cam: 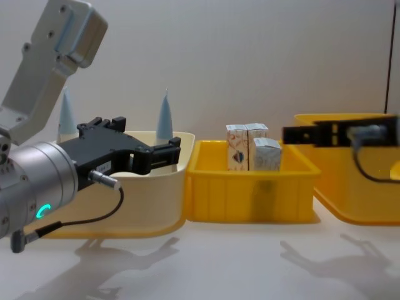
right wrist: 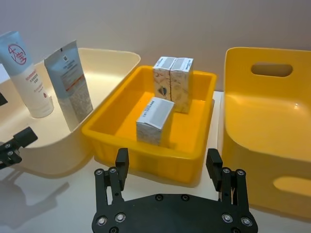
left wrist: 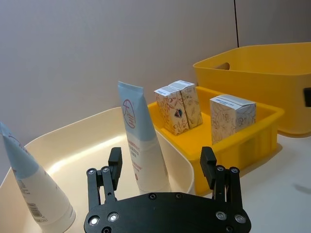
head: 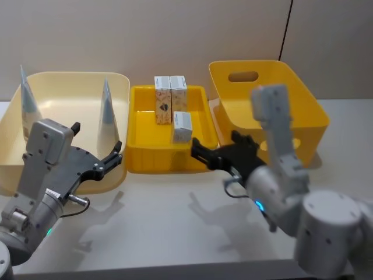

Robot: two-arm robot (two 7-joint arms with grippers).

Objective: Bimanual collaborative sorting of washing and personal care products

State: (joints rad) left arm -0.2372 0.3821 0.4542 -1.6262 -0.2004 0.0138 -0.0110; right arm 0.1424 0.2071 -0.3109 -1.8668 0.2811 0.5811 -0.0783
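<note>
Two pale blue-and-white tubes [head: 106,111] [head: 26,100] stand cap-down with their crimped ends up in the cream bin [head: 70,81] on the left. Three patterned cardboard boxes stand in the shallow yellow tray [head: 140,157]: a pair at the back [head: 162,100] [head: 178,93] and one nearer [head: 182,128]. My left gripper [head: 96,143] hovers open and empty over the cream bin's near right corner, short of the nearer tube [left wrist: 139,141]. My right gripper [head: 218,146] is open and empty above the tray's near right corner, facing the front box [right wrist: 155,119].
A large yellow bin [head: 303,99] with handle slots sits at the right and holds nothing visible. The white table [head: 169,221] runs bare in front of the three containers. A plain wall stands close behind them.
</note>
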